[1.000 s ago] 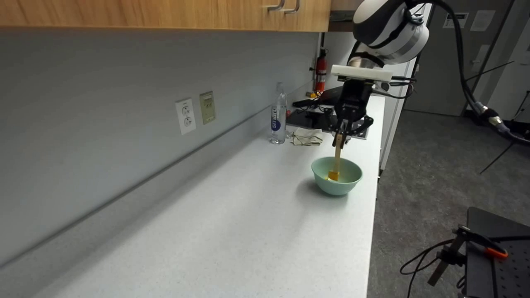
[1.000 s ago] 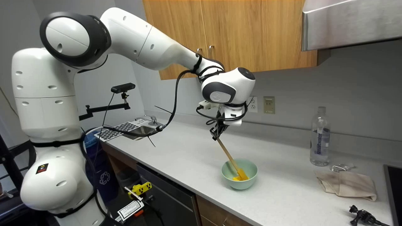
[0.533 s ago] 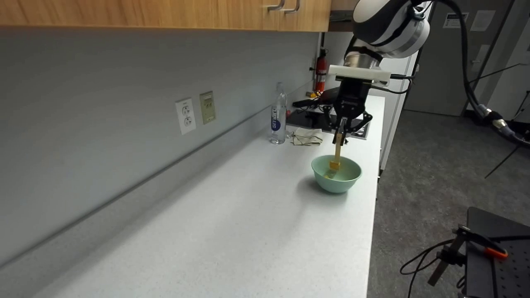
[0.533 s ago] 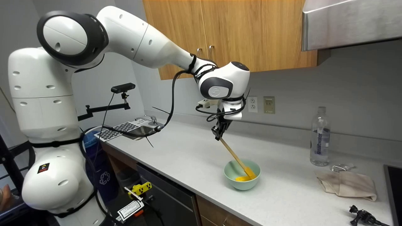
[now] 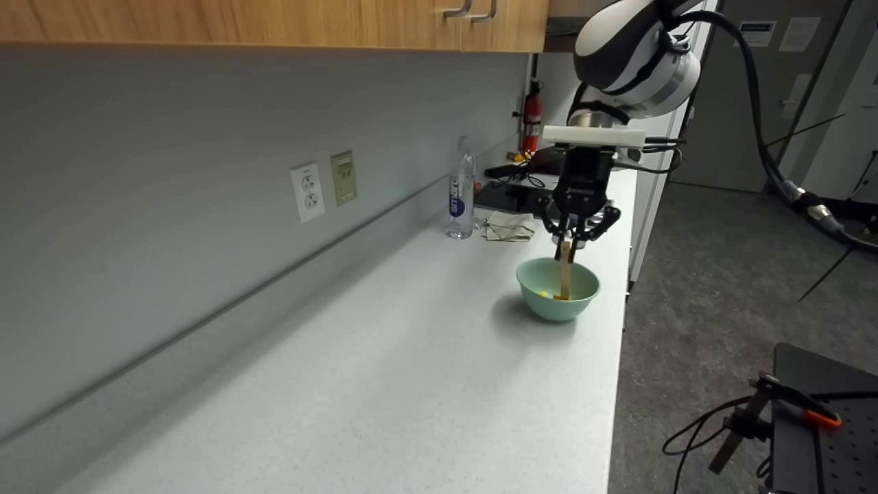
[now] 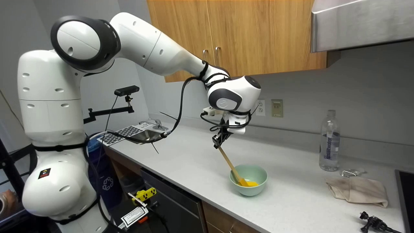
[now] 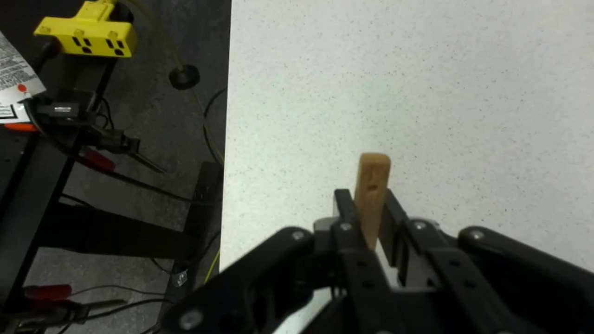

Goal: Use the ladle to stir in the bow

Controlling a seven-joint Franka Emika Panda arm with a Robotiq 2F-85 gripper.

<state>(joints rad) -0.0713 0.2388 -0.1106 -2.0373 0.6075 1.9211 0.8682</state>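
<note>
The ladle has a flat wooden handle (image 6: 228, 160) and a yellow head (image 6: 242, 182). My gripper (image 6: 216, 145) is shut on the upper handle, which also shows between the fingers in the wrist view (image 7: 372, 174). The handle slants down into the pale green bowl (image 6: 249, 191), with the head low inside it. In an exterior view the gripper (image 5: 566, 252) stands above the bowl (image 5: 557, 313). A yellow thing (image 6: 252, 183) lies in the bottom of the bowl beside the head; what it is I cannot tell. The bowl does not show in the wrist view.
The bowl stands near the front edge of the white counter (image 5: 384, 384). A water bottle (image 6: 329, 142) and a folded cloth (image 6: 357, 191) lie beyond it towards the stove (image 6: 408, 187). A small black clamp (image 6: 375, 224) lies near the cloth. The wall and cabinet (image 6: 258, 35) are behind.
In the exterior views the ladle's head first moves right across the bowl, then back left. The gripper has come back and a little lower. The bowl has shifted slightly. The grip stays shut.
</note>
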